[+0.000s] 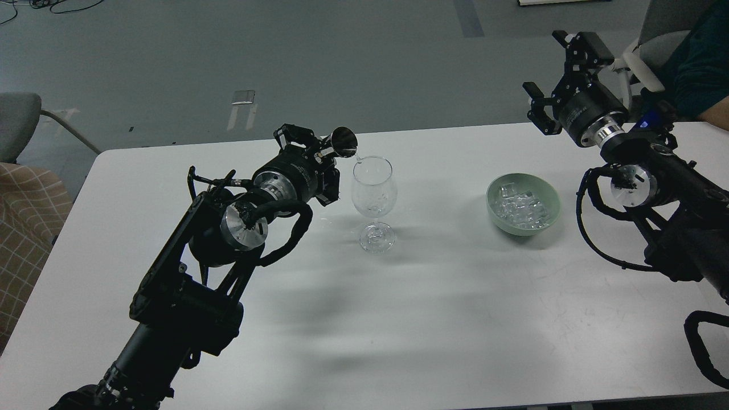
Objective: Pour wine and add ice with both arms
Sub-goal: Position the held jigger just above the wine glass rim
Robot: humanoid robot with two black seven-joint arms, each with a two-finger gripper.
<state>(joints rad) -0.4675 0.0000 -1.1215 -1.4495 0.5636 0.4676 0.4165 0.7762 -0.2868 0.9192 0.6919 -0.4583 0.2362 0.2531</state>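
A clear, empty-looking wine glass [373,193] stands upright on the white table [444,319], left of centre. My left gripper [318,152] is shut on a small shiny metal measuring cup [344,142]. The cup is tilted, with its mouth at the glass's left rim. A pale green bowl [511,226] holding several clear ice cubes [521,206] sits to the right of the glass. My right gripper [551,68] is open and empty, raised above the table's far right edge, beyond the bowl.
A grey chair [17,122] and a checked beige cushion [25,228] are off the table's left edge. A person in dark green [697,68] sits by a chair at the far right. My right arm's cables [592,228] loop beside the bowl.
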